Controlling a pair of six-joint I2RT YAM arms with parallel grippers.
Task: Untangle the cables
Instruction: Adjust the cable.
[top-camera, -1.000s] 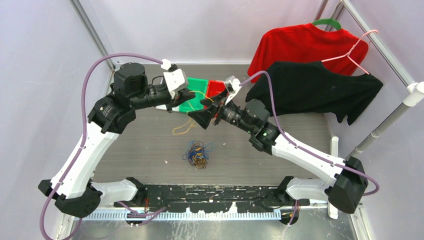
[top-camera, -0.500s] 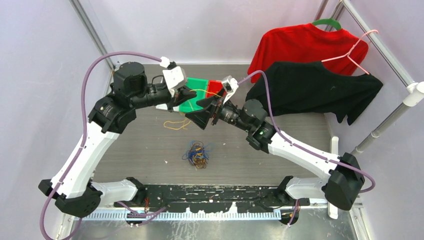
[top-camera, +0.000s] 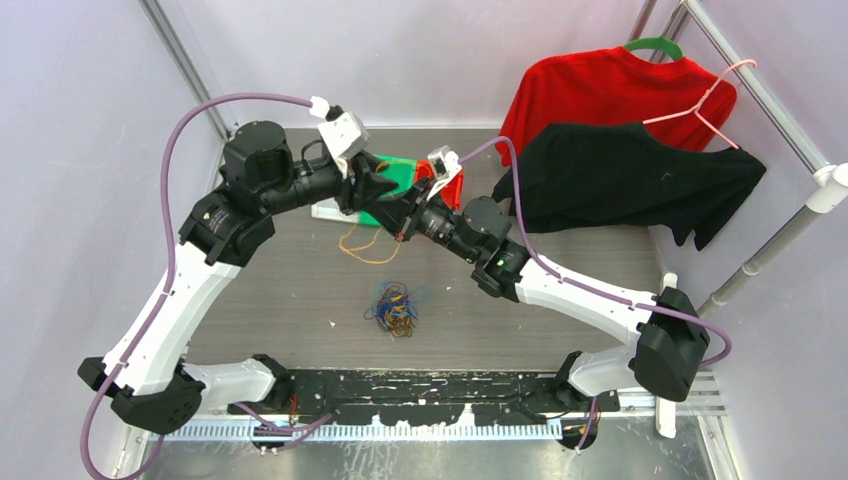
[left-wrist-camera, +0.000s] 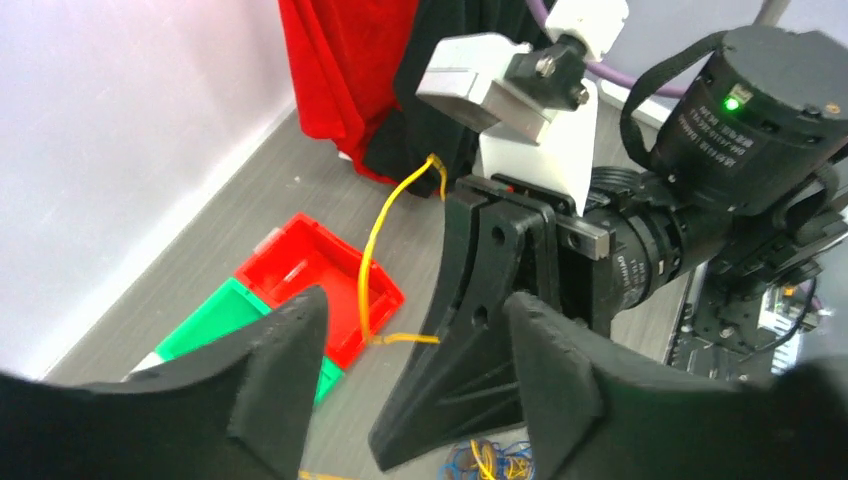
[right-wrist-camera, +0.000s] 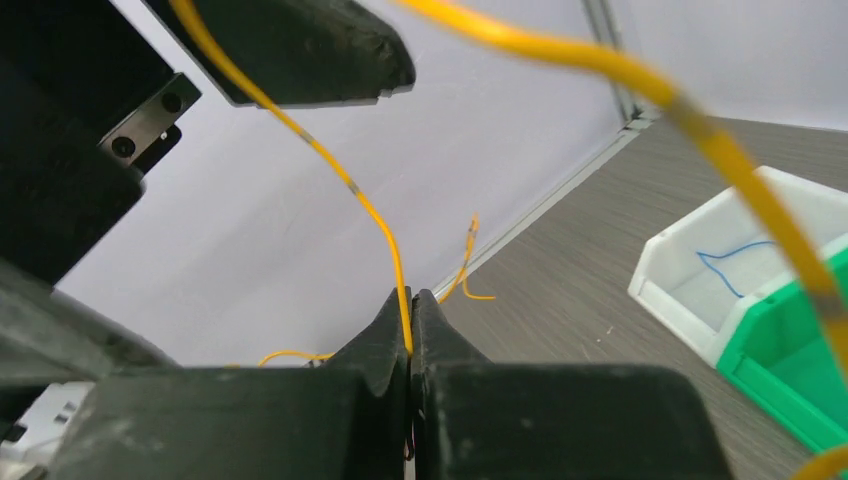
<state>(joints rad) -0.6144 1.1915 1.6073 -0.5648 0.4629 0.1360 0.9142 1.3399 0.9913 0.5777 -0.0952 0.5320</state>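
Note:
A yellow cable (right-wrist-camera: 385, 230) is pinched between the shut fingers of my right gripper (right-wrist-camera: 411, 297) and runs up past them. From above, its loose end (top-camera: 366, 246) droops to the table under both grippers. My left gripper (left-wrist-camera: 415, 300) is open, its fingers (left-wrist-camera: 275, 360) straddling the right gripper's black fingers (left-wrist-camera: 480, 320) without holding the cable (left-wrist-camera: 372, 250). The two grippers meet above the bins, the left gripper (top-camera: 383, 186) just behind the right gripper (top-camera: 393, 208). A clump of blue, orange and dark cables (top-camera: 395, 308) lies on the table in front.
Red (left-wrist-camera: 320, 280), green (left-wrist-camera: 225, 320) and white (right-wrist-camera: 720, 285) bins sit at the back; a blue cable (right-wrist-camera: 735, 265) lies in the white one. Red (top-camera: 610, 90) and black (top-camera: 640, 175) shirts hang on a rack at the right, with a pink hanger (top-camera: 715, 95).
My left gripper has opened and let go of the yellow cable, while my right gripper has shut on it. My right gripper has shifted left and towards the back.

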